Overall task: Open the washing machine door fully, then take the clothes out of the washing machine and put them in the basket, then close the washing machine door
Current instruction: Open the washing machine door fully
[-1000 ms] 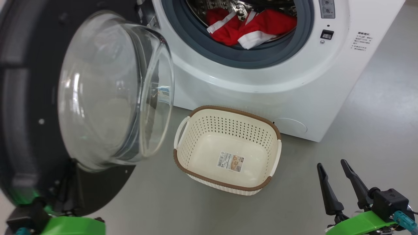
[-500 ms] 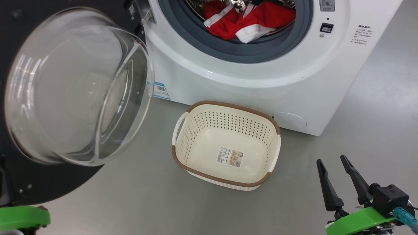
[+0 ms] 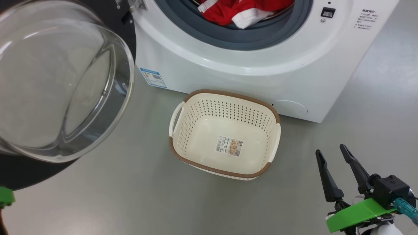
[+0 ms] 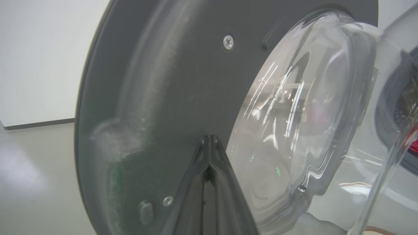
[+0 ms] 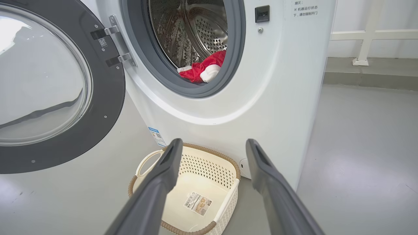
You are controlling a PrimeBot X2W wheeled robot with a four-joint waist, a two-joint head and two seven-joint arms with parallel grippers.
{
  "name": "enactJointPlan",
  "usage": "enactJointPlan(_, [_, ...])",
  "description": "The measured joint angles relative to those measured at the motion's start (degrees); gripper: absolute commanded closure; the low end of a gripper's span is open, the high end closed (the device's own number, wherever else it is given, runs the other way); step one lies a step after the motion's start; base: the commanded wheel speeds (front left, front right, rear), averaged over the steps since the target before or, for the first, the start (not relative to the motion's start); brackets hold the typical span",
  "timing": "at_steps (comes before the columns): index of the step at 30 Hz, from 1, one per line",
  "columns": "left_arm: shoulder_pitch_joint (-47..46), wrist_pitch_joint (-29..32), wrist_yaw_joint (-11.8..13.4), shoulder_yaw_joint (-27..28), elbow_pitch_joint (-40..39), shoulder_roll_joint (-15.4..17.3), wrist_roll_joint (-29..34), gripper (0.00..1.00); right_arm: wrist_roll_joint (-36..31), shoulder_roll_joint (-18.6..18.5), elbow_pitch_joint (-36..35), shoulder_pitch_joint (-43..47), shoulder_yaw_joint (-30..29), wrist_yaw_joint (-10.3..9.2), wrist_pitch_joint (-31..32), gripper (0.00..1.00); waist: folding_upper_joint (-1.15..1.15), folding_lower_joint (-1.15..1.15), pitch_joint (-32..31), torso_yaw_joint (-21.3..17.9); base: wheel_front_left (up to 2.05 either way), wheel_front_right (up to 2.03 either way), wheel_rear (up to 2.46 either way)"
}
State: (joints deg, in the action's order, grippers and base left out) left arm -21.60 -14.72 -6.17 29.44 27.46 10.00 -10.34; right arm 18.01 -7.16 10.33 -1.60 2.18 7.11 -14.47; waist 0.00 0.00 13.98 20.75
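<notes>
The washing machine [image 3: 248,75] stands with its door [image 3: 19,173] swung out to the left, glass bowl [image 3: 58,81] facing me. Red and white clothes [image 3: 241,11] lie at the drum's mouth, also clothes [image 5: 204,68] in the right wrist view. The cream basket [image 3: 228,93] sits empty on the floor before the machine. My left gripper [image 4: 210,139] is shut, its tips against the door's dark inner face [image 4: 169,81] beside the glass, holding nothing. My right gripper [image 3: 329,149] hangs open at the lower right, right of the basket [image 5: 202,166], its fingers [image 5: 163,173] spread.
A blue label [image 3: 152,77] shows on the machine's lower left corner. Grey floor [image 3: 130,195] spreads around the basket. In the right wrist view a white railing [image 5: 369,36] and a raised kerb [image 5: 369,78] run behind the machine on the right.
The door has swung wider open to the left, uncovering the blue label. My left arm's green wrist has slid almost off the lower left edge. The head camera has shifted; the right gripper stays open.
</notes>
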Motion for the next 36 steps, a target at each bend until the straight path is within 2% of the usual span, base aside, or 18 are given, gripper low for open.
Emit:
enactJointPlan(9, [-3.9, 0.0, 0.0, 3.5, 3.6, 1.2, 2.5, 1.00, -0.1, -0.5, -0.1, -0.1, 0.4, 0.00, 0.0, 0.00, 0.00, 0.00, 1.8, -0.9, 0.00, 0.00, 0.00])
enactJointPlan(17, [-7.5, 0.0, 0.0, 6.3, 8.4, 3.6, 4.4, 1.00, -0.1, -1.0, -0.3, -1.4, 0.7, 0.00, 0.0, 0.00, 0.00, 0.00, 2.9, -2.0, 0.00, 0.00, 0.00])
enactJointPlan(28, [-8.9, 0.0, -0.5, 6.2, 10.2, 3.6, 5.4, 1.00, -0.1, -0.8, -0.1, -1.9, 0.7, 0.00, 0.0, 0.00, 0.00, 0.00, 2.0, -2.0, 0.00, 0.00, 0.00])
enactJointPlan(36, [-6.1, 0.0, -1.0, 3.7, 7.1, 1.6, 5.5, 1.00, -0.1, -0.1, 0.2, -1.8, 0.8, 0.00, 0.0, 0.00, 0.00, 0.00, -0.3, -1.9, 0.00, 0.00, 0.00])
